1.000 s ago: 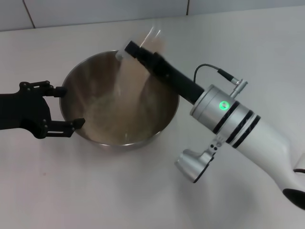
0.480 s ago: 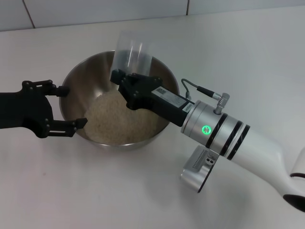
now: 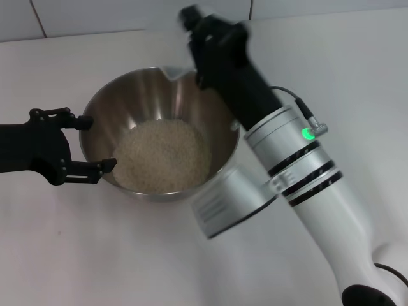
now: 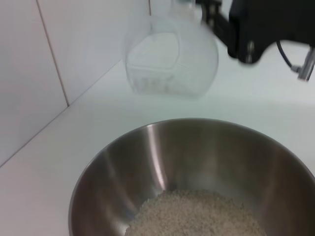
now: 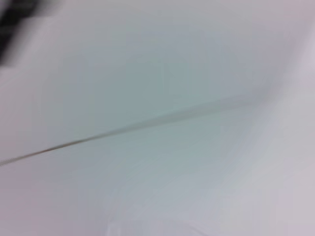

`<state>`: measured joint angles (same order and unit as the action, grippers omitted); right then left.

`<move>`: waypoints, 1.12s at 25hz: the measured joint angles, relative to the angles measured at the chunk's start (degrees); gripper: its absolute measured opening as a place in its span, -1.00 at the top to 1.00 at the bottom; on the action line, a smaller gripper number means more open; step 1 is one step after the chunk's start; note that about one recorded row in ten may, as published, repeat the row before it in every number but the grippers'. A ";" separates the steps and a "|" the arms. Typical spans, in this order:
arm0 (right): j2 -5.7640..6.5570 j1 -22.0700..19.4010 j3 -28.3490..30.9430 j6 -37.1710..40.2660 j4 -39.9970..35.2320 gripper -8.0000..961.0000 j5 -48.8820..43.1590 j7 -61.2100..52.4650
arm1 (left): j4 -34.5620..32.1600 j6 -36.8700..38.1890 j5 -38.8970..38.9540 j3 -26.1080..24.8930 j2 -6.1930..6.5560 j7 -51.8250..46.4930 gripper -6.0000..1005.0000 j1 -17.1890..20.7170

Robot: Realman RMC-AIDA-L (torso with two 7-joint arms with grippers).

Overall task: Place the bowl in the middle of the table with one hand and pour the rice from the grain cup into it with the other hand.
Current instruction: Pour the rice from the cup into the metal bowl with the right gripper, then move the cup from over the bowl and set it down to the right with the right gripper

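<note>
The steel bowl (image 3: 220, 111) stands on the white table (image 3: 95, 255) and holds a heap of rice (image 3: 162, 156). It also shows in the left wrist view (image 4: 98, 157) with the rice (image 4: 197, 216) in it. My left gripper (image 3: 94, 143) is open, with both fingertips over the bowl's left rim. My right gripper (image 3: 194, 22) is raised over the bowl's far rim. In the left wrist view it (image 4: 216, 22) is shut on the clear grain cup (image 4: 170, 61), which looks empty and hangs beyond the bowl. The cup is mostly hidden in the head view.
A tiled wall (image 3: 127, 13) runs along the table's far edge. The right forearm (image 3: 299, 172) crosses above the table to the right of the bowl. The right wrist view shows only blurred wall and table.
The rice stream has ended and the rice lies heaped in the bowl. My right gripper has swung up and back with the emptied cup. The left gripper has not moved.
</note>
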<state>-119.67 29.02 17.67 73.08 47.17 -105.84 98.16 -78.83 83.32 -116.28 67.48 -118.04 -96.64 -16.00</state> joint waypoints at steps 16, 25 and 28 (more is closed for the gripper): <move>0.07 -1.51 12.96 -9.72 -25.91 0.88 -0.22 -84.51 | 0.17 -0.36 0.02 0.04 -0.17 0.51 -0.71 -0.09; 0.05 3.51 4.39 -21.55 -30.15 0.85 -0.46 -89.43 | 0.26 -0.45 0.02 0.20 -0.17 0.55 -0.71 -0.88; -0.02 3.53 3.99 -22.05 -29.81 0.84 -0.46 -89.55 | 0.26 -0.39 0.02 0.20 -0.27 0.44 -0.71 -1.11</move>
<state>-119.68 32.55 21.66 51.02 17.36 -106.30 8.60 -78.57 82.92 -116.27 67.69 -118.31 -96.20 -17.11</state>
